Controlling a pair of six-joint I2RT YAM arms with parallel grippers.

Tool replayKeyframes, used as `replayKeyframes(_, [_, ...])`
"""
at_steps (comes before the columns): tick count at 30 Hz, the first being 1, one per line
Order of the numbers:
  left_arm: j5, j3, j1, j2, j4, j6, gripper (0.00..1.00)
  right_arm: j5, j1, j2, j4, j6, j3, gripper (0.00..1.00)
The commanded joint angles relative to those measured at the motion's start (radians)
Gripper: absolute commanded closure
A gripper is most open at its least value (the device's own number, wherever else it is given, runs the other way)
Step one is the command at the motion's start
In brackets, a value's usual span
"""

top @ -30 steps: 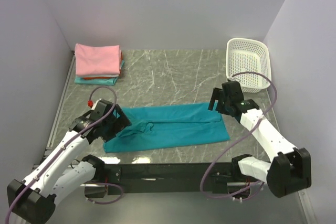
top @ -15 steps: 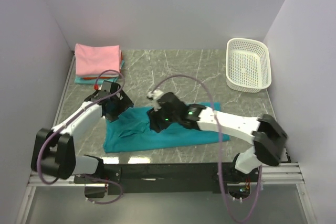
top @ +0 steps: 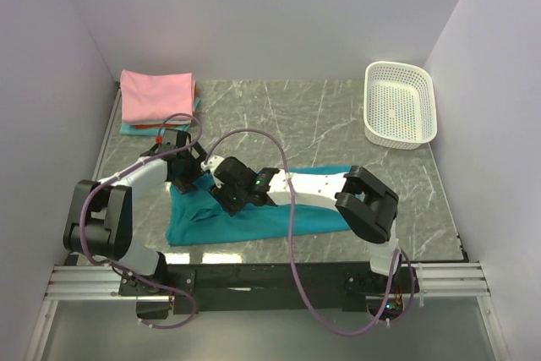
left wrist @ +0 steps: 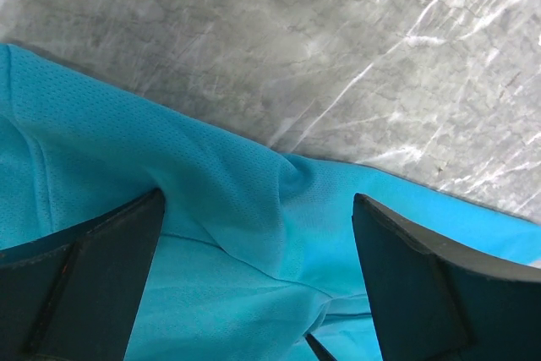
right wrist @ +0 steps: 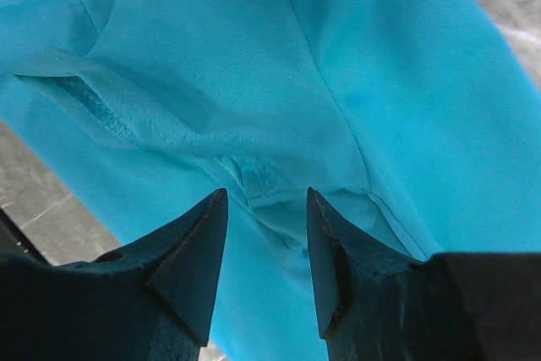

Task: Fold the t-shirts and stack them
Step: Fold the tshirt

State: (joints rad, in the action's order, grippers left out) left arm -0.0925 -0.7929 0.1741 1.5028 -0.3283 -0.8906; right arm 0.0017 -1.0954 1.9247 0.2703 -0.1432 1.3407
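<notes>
Now: folding the plain teal-blue cloth t-shirt (top: 283,216).
Left gripper (left wrist: 258,209): jaws spread wide at its far left corner.
Right gripper (right wrist: 267,196): jaws parted over its bunched cloth.
Next: pinch, then fold across.

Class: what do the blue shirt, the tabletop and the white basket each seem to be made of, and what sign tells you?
Blue shirt: soft matte knit cloth, perhaps sports mesh; tiny pinholes and limp folds show. Tabletop: grey stone look with white veins, faint sheen; real marble or printed laminate, cannot tell. Basket: white moulded plastic, judging by its even lattice of holes.
</notes>
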Motion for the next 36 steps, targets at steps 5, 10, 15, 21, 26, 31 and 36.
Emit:
replayKeyframes(5, [-0.046, 0.04, -0.012, 0.025, 0.043, 0.032, 0.01, -0.052, -0.009, 0.046, -0.052, 0.025, 0.028, 0.52])
replayKeyframes(10, [-0.038, 0.046, -0.012, 0.02, 0.04, 0.032, 0.0, -0.011, -0.009, 0.077, -0.046, 0.019, 0.049, 0.6])
replayKeyframes(15, [-0.02, 0.046, -0.013, 0.013, 0.029, 0.032, 0.01, 0.03, -0.009, 0.077, -0.017, -0.001, 0.06, 0.82])
replayKeyframes(21, [0.022, 0.04, -0.018, 0.01, 0.008, 0.033, 0.01, 0.02, -0.015, -0.025, -0.002, -0.027, 0.014, 0.87])
replayKeyframes(26, [0.045, 0.037, -0.021, 0.001, -0.005, 0.038, 0.0, 0.026, -0.018, -0.092, 0.059, -0.058, -0.034, 0.88])
replayKeyframes(31, [0.033, 0.026, -0.021, 0.002, -0.02, 0.048, 0.01, 0.046, -0.018, -0.125, 0.105, -0.072, -0.074, 0.87])
replayKeyframes(36, [0.042, 0.031, -0.021, -0.013, -0.028, 0.053, 0.0, 0.066, -0.018, -0.147, 0.125, -0.078, -0.115, 0.85])
